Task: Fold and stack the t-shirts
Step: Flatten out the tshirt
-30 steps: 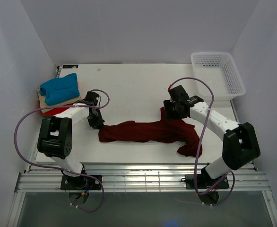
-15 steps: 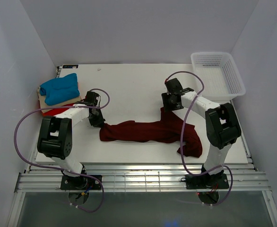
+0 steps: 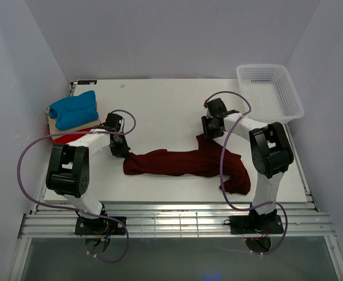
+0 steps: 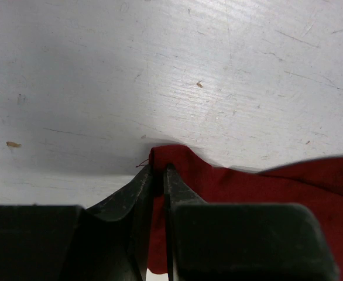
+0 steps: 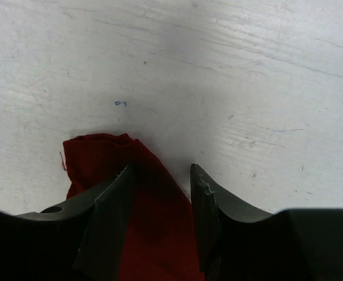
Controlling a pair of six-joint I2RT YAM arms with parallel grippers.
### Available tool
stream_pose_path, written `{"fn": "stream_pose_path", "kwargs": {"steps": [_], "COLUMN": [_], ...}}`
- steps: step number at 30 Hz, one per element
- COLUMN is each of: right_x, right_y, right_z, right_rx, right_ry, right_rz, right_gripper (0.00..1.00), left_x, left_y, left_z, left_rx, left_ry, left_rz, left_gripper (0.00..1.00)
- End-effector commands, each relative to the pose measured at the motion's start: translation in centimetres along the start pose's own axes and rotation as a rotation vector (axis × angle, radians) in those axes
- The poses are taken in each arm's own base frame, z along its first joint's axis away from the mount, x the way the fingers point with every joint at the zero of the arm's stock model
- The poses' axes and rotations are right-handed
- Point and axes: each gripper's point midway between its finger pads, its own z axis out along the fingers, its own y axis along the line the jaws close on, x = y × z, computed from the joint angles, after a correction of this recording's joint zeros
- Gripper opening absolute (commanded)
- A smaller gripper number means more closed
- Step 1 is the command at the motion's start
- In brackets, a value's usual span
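Maroon cloth fills the middle of the white table (image 3: 171,105). The maroon t-shirt (image 3: 177,163) lies there as one long, wrinkled band. It runs from the left arm across to the right side, where it bends toward the near edge and ends in a bunched flap. The cloth is not spread flat but gathered and rolled along its length.

The left gripper (image 4: 158,170) is down at the left end of this band. In the left wrist view its two black fingers stand almost together, with only a thin slit between them. A small fold of the maroon cloth is pinched in that slit, and its tip shows just beyond the fingertips. The rest of the shirt spreads away to the right on the table.

The right gripper (image 5: 160,172) is low over the far right corner of the shirt, the corner that points toward the back of the table. Its jaws stand clearly apart, with a wide gap. The corner of cloth lies under and between them, with its edge passing below one finger. Nothing is pinched there, and I cannot tell whether the tips press on the cloth.

At the far left of the table, well apart from the maroon one, there is a small pile. The blue t-shirt (image 3: 73,109) is on top, folded small. The beige t-shirt (image 3: 57,124) is under it, and the red-orange t-shirt (image 3: 66,139) is at the bottom with only its edge showing. A white mesh basket (image 3: 271,91) stands at the far right corner
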Motion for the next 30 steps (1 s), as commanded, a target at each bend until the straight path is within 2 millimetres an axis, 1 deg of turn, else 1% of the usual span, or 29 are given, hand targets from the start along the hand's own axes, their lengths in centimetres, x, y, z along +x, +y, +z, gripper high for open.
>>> {"fn": "stream_pose_path", "kwargs": {"steps": [1,2,4,5,6,7,8,9,10,11,12,13,14,15,16,17,18,19,20,21,22,23,24,25,26,27,30], "right_x": [1.1,1.3,1.6,1.8,2.0,2.1,2.1,1.5,0.9,0.2,-1.0,-4.2,-5.1,-6.7,-10.9,-11.4,-13.0,-16.6,-16.9,-17.8,-18.6,-20.1,-20.1,-20.1,-19.6,-19.6,-18.9], "right_y": [1.2,1.2,1.2,1.2,1.1,1.0,0.8,0.5,0.3,0.0,-0.4,-0.4,-0.8,-1.3,-1.6,-2.1,-2.3,-2.9,-3.3,-3.8,-4.5,-4.7,-5.0,-5.4,-5.5,-5.7,-5.9], "right_z": [-0.7,-0.7,-0.7,-0.6,-0.5,-0.5,-0.6,-0.9,-1.7,-2.3,-3.2,-5.1,-6.4,-7.7,-10.7,-12.2,-13.8,-17.2,-18.7,-20.1,-21.2,-23.8,-24.6,-26.4,-26.6,-28.4,-30.3], "right_rx": [-0.064,-0.069,-0.071,-0.068,-0.060,-0.056,-0.049,-0.025,-0.008,0.007,0.030,0.034,0.055,0.085,0.091,0.102,0.106,0.112,0.120,0.133,0.145,0.148,0.151,0.153,0.155,0.165,0.170], "right_ry": [0.017,0.025,0.033,0.040,0.047,0.054,0.055,0.039,0.033,0.019,-0.007,-0.086,-0.089,-0.119,-0.216,-0.205,-0.236,-0.333,-0.327,-0.352,-0.372,-0.437,-0.448,-0.484,-0.480,-0.518,-0.552], "right_rz": [0.008,0.008,0.005,0.005,0.007,0.005,0.006,0.008,0.008,0.008,-0.001,-0.007,-0.019,-0.033,-0.024,-0.026,-0.027,-0.011,-0.012,-0.015,-0.006,-0.001,0.005,0.017,0.019,0.026,0.026], "right_gripper": [0.44,0.32,0.19,0.10,0.08,0.08,0.08,0.08,0.08,0.08,0.08,0.08,0.08,0.08,0.08,0.08,0.08,0.08,0.08,0.08,0.08,0.08,0.08,0.08,0.08,0.08,0.08], "left_x": [2.9,3.0,3.1,3.0,3.0,2.8,2.6,2.3,1.2,0.4,-0.4,-1.2,-3.6,-5.0,-6.1,-8.6,-10.0,-10.8,-11.8,-13.7,-14.3,-15.0,-16.0,-16.3,-16.7,-17.0,-17.3], "left_y": [1.8,1.8,1.8,1.7,1.8,1.7,1.7,1.8,1.4,1.3,1.1,1.0,0.1,0.1,-0.1,-1.2,-1.4,-1.7,-1.9,-2.7,-2.8,-3.1,-3.6,-3.8,-4.1,-4.3,-4.2], "left_z": [2.1,2.1,2.2,2.2,2.2,2.1,1.9,1.8,1.2,0.8,0.2,-0.6,-2.4,-3.5,-4.8,-7.4,-9.0,-10.4,-11.8,-14.7,-16.1,-17.4,-19.8,-20.9,-21.9,-23.7,-26.3], "left_rx": [-0.066,-0.066,-0.067,-0.066,-0.066,-0.064,-0.069,-0.071,-0.062,-0.067,-0.066,-0.073,-0.053,-0.066,-0.069,-0.041,-0.042,-0.039,-0.033,-0.010,-0.003,0.007,0.033,0.047,0.059,0.078,0.094], "left_ry": [0.094,0.097,0.100,0.098,0.098,0.091,0.080,0.067,0.032,0.006,-0.021,-0.043,-0.120,-0.168,-0.203,-0.289,-0.340,-0.373,-0.408,-0.489,-0.518,-0.550,-0.606,-0.628,-0.649,-0.689,-0.754], "left_rz": [0.017,0.015,0.015,0.014,0.014,0.012,0.014,0.014,0.019,0.026,0.029,0.038,0.036,0.034,0.035,0.032,0.026,0.026,0.023,0.014,0.012,0.015,0.010,0.014,0.017,0.018,0.021], "left_gripper": [0.22,0.22,0.22,0.22,0.18,0.10,0.00,0.00,0.00,0.00,0.00,0.00,0.00,0.00,0.00,0.00,0.00,0.00,0.00,0.00,0.00,0.00,0.00,0.00,0.00,0.00,0.00]}}
